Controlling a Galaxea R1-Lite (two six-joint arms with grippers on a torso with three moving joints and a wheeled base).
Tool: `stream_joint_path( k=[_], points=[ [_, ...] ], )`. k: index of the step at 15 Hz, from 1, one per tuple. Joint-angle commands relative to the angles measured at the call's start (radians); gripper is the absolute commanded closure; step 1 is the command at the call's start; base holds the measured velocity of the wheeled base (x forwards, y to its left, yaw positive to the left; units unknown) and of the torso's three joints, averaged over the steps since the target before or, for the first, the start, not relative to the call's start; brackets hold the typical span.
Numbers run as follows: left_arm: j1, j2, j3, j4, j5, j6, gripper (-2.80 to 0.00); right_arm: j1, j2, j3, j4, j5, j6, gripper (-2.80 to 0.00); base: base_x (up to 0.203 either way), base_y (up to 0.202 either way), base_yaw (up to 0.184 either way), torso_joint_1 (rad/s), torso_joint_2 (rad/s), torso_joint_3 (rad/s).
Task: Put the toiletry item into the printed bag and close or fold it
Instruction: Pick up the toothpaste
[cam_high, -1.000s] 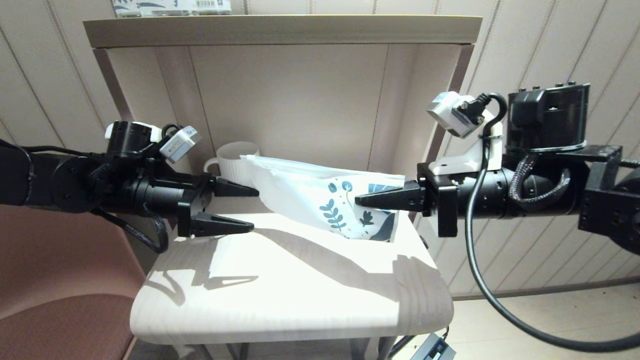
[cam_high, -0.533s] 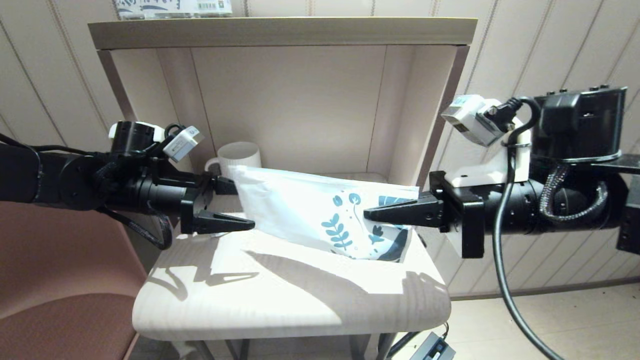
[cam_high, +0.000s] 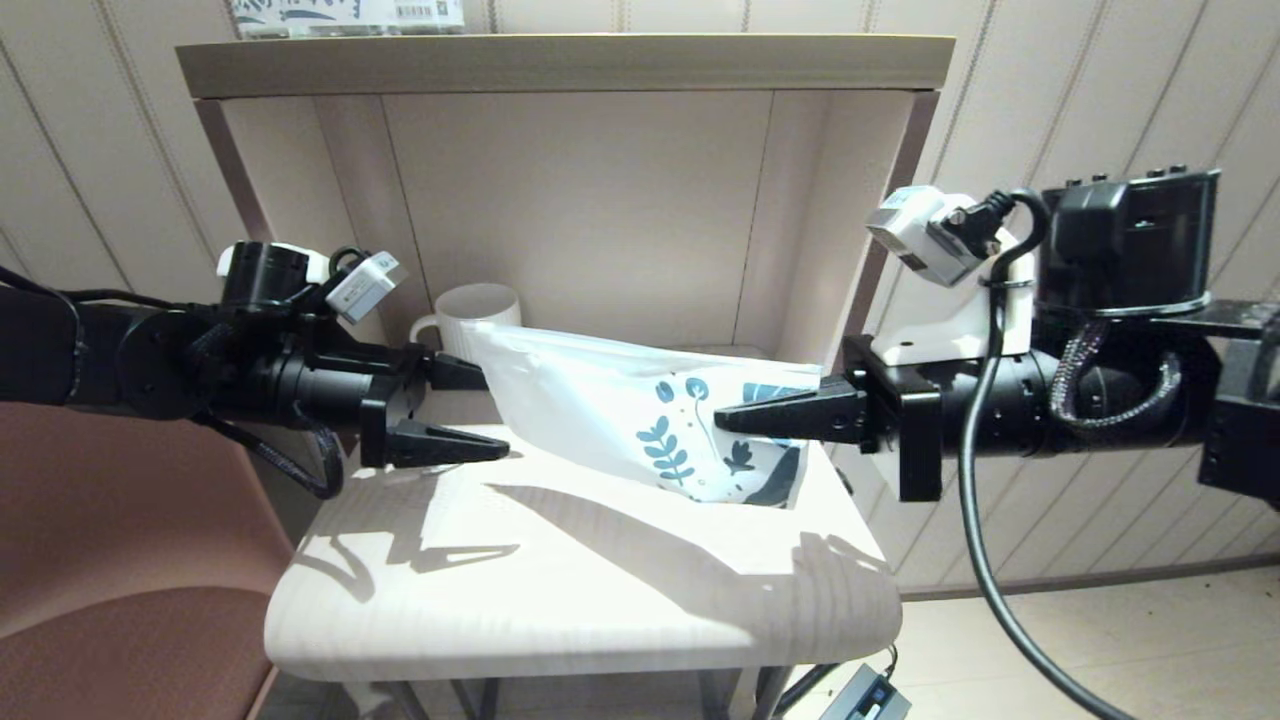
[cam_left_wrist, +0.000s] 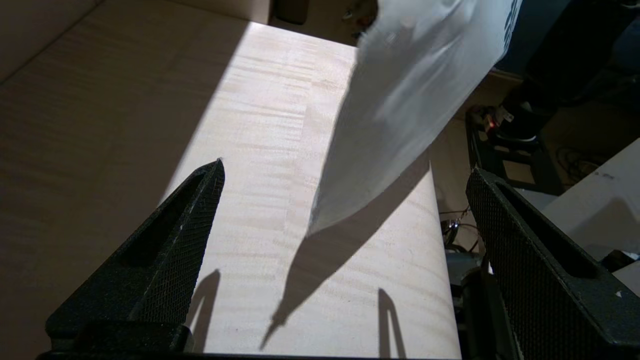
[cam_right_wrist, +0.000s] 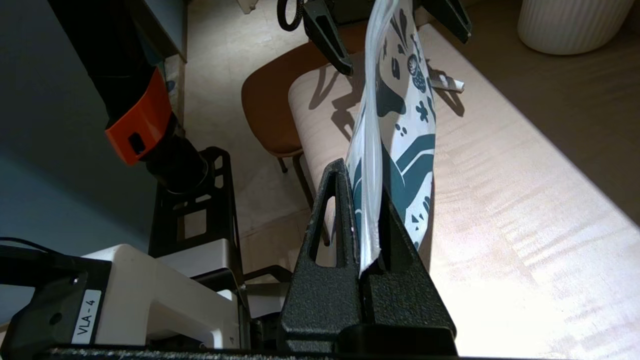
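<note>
The right claw (cam_high: 722, 418) is clamped tight on the leaf-printed end of the printed bag (cam_high: 600, 400), holding it clear of the counter (cam_high: 560, 580). The pouch stretches from that claw towards the left claw (cam_high: 495, 415), whose jaws stand wide apart and hold nothing, the bag's plain white end just ahead of them. The toiletry item (cam_right_wrist: 446, 83), a thin white stick, lies on the counter beneath the bag, beyond the right claw's tips. The bag looks ready for loading; next, likely, the left claw must grip the bag's plain white end.
</note>
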Motion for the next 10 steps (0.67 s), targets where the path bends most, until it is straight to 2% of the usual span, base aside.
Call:
stream_joint_path(
  k=[1, 10],
  points=[
    [0.0, 0.001, -0.013, 0.0, -0.008, 0.002, -2.8, 0.004, 0.021, 0.0, -0.002, 0.005, -0.001, 0.0, 0.0, 0.0, 0.0, 0.0, 0.0, 0.0],
    [-0.047, 0.002, -0.051, -0.004, -0.024, -0.064, -2.8, 0.025, 0.04, -0.023, -0.002, 0.004, -0.004, 0.0, 0.0, 0.0, 0.0, 0.0, 0.0, 0.0]
  ],
)
